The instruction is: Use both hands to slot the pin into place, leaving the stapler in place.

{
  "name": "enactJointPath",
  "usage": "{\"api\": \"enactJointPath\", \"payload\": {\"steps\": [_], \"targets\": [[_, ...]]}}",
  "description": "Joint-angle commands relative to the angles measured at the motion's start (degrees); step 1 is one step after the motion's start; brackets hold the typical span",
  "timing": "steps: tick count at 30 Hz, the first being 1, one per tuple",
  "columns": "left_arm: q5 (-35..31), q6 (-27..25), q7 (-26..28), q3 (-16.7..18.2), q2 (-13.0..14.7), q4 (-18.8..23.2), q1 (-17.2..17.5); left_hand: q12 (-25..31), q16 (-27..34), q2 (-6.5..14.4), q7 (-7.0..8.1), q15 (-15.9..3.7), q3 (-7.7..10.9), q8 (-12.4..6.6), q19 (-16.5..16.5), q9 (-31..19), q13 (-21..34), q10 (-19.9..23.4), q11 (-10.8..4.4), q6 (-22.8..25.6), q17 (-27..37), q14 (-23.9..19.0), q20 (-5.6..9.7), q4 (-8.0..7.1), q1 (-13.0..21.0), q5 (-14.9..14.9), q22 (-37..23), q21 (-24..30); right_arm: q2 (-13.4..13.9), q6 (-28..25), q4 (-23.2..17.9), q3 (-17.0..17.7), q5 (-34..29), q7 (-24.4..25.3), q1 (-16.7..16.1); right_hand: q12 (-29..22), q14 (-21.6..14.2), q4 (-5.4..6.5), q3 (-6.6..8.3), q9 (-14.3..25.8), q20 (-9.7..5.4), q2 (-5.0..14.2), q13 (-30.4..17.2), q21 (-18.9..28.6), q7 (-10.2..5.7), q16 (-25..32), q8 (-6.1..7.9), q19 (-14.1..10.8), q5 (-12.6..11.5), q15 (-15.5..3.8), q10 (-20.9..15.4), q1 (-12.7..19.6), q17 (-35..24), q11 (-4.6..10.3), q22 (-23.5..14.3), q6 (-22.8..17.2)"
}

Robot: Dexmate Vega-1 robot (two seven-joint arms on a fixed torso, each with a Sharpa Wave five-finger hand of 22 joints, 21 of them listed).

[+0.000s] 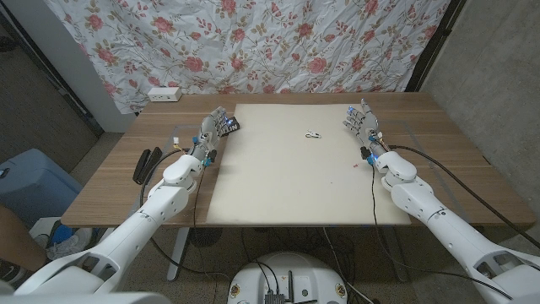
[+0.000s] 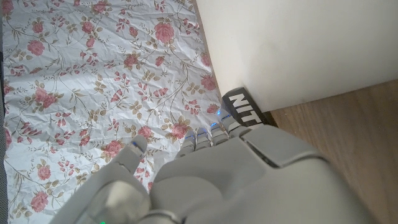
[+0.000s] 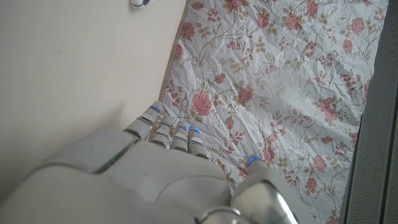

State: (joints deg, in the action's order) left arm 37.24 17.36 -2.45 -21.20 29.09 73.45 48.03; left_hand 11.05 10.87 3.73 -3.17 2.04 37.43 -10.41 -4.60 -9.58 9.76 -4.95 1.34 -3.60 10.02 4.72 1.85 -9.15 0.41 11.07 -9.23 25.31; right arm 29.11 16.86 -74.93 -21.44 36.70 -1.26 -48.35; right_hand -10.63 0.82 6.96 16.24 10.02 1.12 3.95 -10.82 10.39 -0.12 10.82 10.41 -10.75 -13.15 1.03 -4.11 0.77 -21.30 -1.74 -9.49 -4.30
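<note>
Head view: 1 wooden desk (image 1: 456,169) w/ 1 cream mat (image 1: 287,177). 1 small pin (image 1: 313,134) lies far on mat, right of centre. 1 black stapler (image 1: 148,163) on desk, left, well apart from mat. Left hand (image 1: 213,133) and right hand (image 1: 363,124) at mat's far edges, both empty, fingers apart.

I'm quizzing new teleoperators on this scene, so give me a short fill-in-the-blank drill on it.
1. The small pin lies on the cream ____.
2. The black stapler lies on the wooden table beside the robot's ____ arm.
3. The left hand and right hand wait at opposite ____ of the mat.

Missing words: mat; left; sides
</note>
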Motion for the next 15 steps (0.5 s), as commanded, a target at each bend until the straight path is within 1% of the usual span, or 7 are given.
{"api": "enactJointPath", "payload": {"steps": [1, 2, 5, 6, 7, 10, 15], "targets": [[-0.59, 0.52, 0.59, -0.16, -0.05, -0.08, 0.4, 0.41, 0.39, 5.24, -0.06, -0.06, 0.43, -0.27, 0.14, -0.23, 0.16, -0.04, -0.12, 0.1, 0.11, 0.15, 1.75, 0.08, 0.0, 0.34, -0.22, 0.13, 0.1, 1.01, -0.01, -0.26, -0.42, -0.67, -0.27, -0.46, 0.32, -0.01, 0.37, 0.11, 0.06, 0.42, -0.12, 0.31, -0.18, 0.32, 0.37, -0.51, -0.44, -0.01, -0.73, 0.14, -0.07, 0.09, -0.18, -0.7], [-0.6, 0.49, 0.62, -0.16, -0.05, -0.06, 0.4, 0.44, 0.38, 5.23, -0.02, -0.11, 0.43, -0.26, 0.18, -0.23, 0.16, 0.09, -0.09, 0.11, 0.1, 0.11, 1.75, 0.09, 0.0, 0.35, -0.22, 0.08, 0.09, 1.06, 0.03, -0.26, -0.42, -0.71, -0.26, -0.46, 0.33, -0.02, 0.37, 0.11, 0.04, 0.42, -0.12, 0.31, -0.19, 0.31, 0.37, -0.51, -0.44, -0.01, -0.72, 0.15, -0.06, 0.09, -0.18, -0.71], [-1.58, -0.48, 2.24, -0.34, 0.76, 2.56, 1.29, 0.41, 0.38, 5.21, -0.06, -0.14, 0.41, -0.26, 0.27, -0.24, 0.16, 0.16, -0.15, 0.23, 0.1, -0.06, 1.72, 0.11, 0.01, 0.35, -0.22, -0.06, 0.01, 2.39, 1.08, -0.1, -0.35, -1.77, -0.05, -0.45, 0.31, -0.04, 0.39, 0.1, 0.08, 0.43, -0.11, 0.34, -0.22, 0.32, 0.39, -0.56, -0.47, 0.02, -0.7, 0.21, 0.03, 0.11, -0.18, -0.78], [-1.58, -0.56, 2.3, -0.34, 0.78, 2.62, 1.31, 0.41, 0.36, 5.21, -0.06, -0.15, 0.41, -0.27, 0.31, -0.24, 0.16, 0.22, -0.15, 0.3, 0.09, -0.08, 1.73, 0.12, 0.02, 0.35, -0.22, -0.11, 0.0, 2.44, 1.12, -0.1, -0.36, -1.8, -0.04, -0.46, 0.32, -0.06, 0.4, 0.1, 0.05, 0.44, -0.11, 0.36, -0.22, 0.32, 0.39, -0.63, -0.48, -0.03, -0.72, 0.24, 0.06, 0.12, -0.18, -0.78], [-1.77, -1.25, 2.74, -0.51, 1.02, 3.74, 1.54, 0.41, 0.34, 5.21, -0.06, -0.15, 0.41, -0.27, 0.35, -0.24, 0.15, 0.26, -0.19, 0.32, 0.09, -0.07, 1.77, 0.13, 0.02, 0.35, -0.22, -0.13, 0.32, 2.83, 0.73, 0.13, -0.36, -1.83, -0.49, -0.46, 0.31, -0.09, 0.42, 0.1, 0.06, 0.45, -0.1, 0.38, -0.31, 0.32, 0.4, -0.65, -0.5, -0.06, -0.74, 0.3, 0.12, 0.14, -0.18, -0.82], [-2.23, -2.31, 3.89, -0.72, 1.33, 5.75, 1.98, 0.39, 0.32, 5.21, -0.12, -0.12, 0.41, -0.27, 0.37, -0.24, 0.15, 0.31, -0.11, 0.42, 0.09, -0.1, 1.74, 0.15, 0.03, 0.36, -0.22, -0.23, 2.2, 1.54, -1.62, 0.19, -1.46, -0.83, -1.46, -0.48, 0.17, -0.17, 0.48, 0.1, 0.01, 0.48, -0.09, 0.43, -0.35, 0.36, 0.44, -0.79, -0.54, -0.03, -0.79, 0.44, 0.26, 0.16, -0.17, -0.96], [-2.71, -3.2, 5.0, -0.92, 1.57, 7.57, 2.45, 0.32, 0.26, 5.22, -0.11, -0.14, 0.43, -0.22, 0.5, -0.24, 0.15, 0.32, -0.12, 0.48, 0.07, -0.2, 1.75, 0.2, 0.07, 0.37, -0.23, -0.43, 2.89, 1.79, -2.6, 0.7, -1.25, -0.86, -2.24, -0.57, 0.13, -0.35, 0.64, 0.1, -0.06, 0.59, -0.07, 0.44, -0.36, 0.35, 0.52, -0.84, -0.61, -0.24, -1.05, 0.76, 0.54, 0.17, -0.16, -1.24]]}}
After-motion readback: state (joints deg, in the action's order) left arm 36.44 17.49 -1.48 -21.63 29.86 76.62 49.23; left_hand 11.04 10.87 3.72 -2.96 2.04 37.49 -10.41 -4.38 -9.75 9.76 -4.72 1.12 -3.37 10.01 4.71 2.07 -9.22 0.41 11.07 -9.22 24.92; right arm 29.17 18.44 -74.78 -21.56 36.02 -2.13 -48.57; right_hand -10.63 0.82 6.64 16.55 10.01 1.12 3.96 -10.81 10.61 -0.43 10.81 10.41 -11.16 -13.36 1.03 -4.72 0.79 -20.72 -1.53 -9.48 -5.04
